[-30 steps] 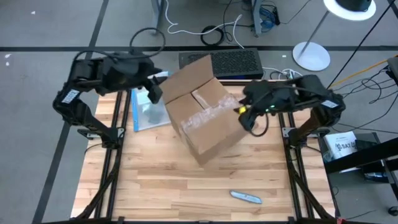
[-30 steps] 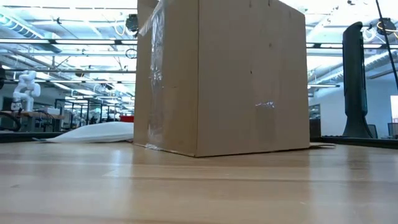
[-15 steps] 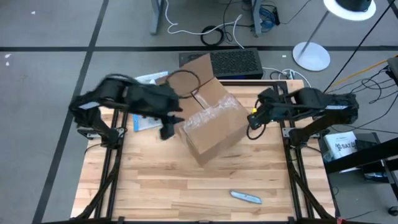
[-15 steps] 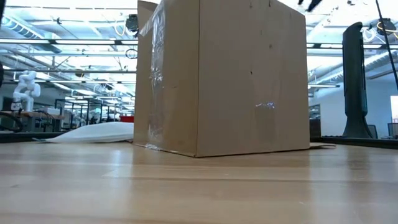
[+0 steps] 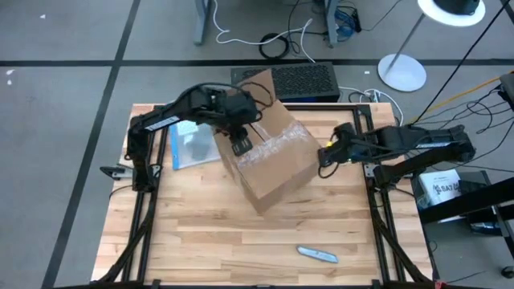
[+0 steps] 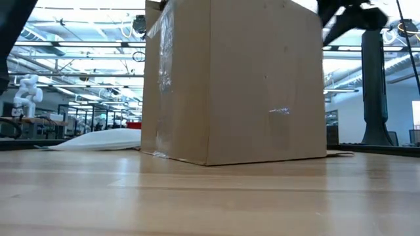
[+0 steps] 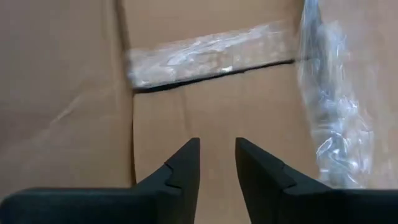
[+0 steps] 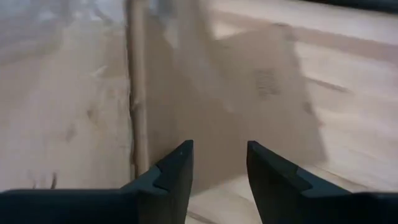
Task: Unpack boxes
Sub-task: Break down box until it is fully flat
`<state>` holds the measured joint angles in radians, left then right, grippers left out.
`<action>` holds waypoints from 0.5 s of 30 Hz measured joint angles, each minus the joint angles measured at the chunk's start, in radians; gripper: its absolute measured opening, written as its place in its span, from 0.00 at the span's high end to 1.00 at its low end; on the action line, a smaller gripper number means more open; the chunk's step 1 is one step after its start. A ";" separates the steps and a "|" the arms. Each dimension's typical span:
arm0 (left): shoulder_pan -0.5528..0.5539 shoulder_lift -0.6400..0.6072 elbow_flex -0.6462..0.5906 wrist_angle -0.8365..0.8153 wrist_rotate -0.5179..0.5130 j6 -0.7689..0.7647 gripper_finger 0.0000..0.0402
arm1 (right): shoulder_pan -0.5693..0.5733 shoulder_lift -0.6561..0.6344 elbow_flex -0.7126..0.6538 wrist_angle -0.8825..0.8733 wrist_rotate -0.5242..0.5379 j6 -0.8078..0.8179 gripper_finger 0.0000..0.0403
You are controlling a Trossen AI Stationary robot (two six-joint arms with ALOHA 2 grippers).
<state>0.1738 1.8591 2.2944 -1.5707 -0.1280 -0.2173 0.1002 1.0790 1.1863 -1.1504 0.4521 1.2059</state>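
The brown cardboard box [image 5: 269, 156] stands on its bottom in the middle of the table, turned at an angle. Glossy tape [image 7: 205, 56] runs over its top, and one flap [image 5: 255, 83] sticks up at the far side. My left gripper [image 5: 239, 143] is over the box's top near its left edge, pointing steeply down. It is open with a narrow gap [image 7: 217, 162] and nothing between the fingers. My right gripper [image 5: 325, 152] is beside the box's right wall [image 8: 242, 93], open [image 8: 217, 165], with nothing in it.
A clear pouch with a blue edge [image 5: 186, 148] lies flat on the table left of the box, under my left arm. A black grille-topped unit [image 5: 303, 80] sits beyond the far edge. A small grey tool [image 5: 317, 254] lies near the front right.
My left gripper has swung from the table's far left corner toward the right and down, and now stands over the box's top, tipped steeply downward. My right gripper has sunk beside the box's right side. The box has stayed where it was.
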 joint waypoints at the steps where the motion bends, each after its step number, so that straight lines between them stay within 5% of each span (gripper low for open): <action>1: 0.004 0.008 0.000 0.000 0.008 0.012 0.75 | 0.000 -0.001 -0.017 0.063 -0.021 -0.021 0.65; 8: 0.039 0.034 0.000 0.000 0.110 0.063 0.78 | 0.105 0.006 -0.033 0.295 -0.120 -0.028 0.65; 15: 0.075 0.028 0.000 0.000 0.320 0.066 0.78 | 0.186 0.006 -0.033 0.371 -0.143 -0.039 0.65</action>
<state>0.2489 1.8874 2.2944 -1.5709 0.1921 -0.1511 0.2859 1.0851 1.1538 -0.7796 0.3096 1.1668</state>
